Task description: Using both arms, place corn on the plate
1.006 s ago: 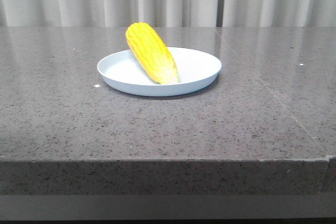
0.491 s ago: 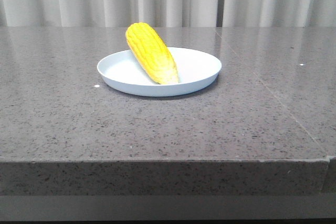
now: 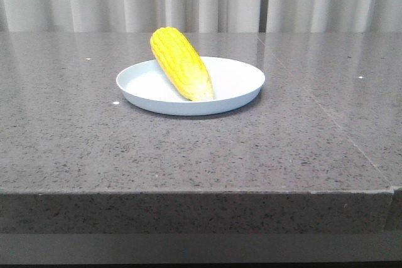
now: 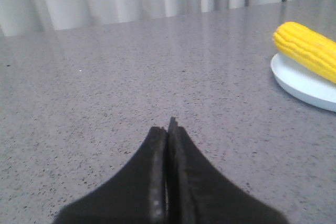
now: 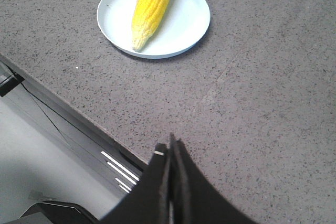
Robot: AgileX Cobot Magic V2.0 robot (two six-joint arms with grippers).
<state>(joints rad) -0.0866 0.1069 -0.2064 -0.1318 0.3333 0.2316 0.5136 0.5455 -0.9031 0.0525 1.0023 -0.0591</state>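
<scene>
The corn (image 3: 181, 63) lies on the plate (image 3: 239, 86), out toward the middle of the grey stone table (image 3: 188, 155). It rests at a slant: the pale tapered tip sits down in the plate's well, toward the near edge, while the thick end leans up and out over the far-left rim. From where I stand it looks settled — nothing is holding it, and no arm shows over the table in the front view.

Both arms are drawn well back from the dish. The left gripper (image 4: 168, 129) is held well above bare tabletop with its two black fingers pressed together, nothing between them, the plate and the butt of the cob off to one side of its view. The right gripper (image 5: 170, 150) is likewise closed flat on itself and empty, poised above the table's near edge, looking down on the plate from some way off; past the edge, part of the robot's base or stand shows below, though I cannot make out what it is.

My reading is that the placing itself is done and the robot is at the retreat or rest stage. Little seems left to call for — at most, keeping both arms clear of the plate so the cob, propped on the rim as it is, does not get nudged and roll off.
</scene>
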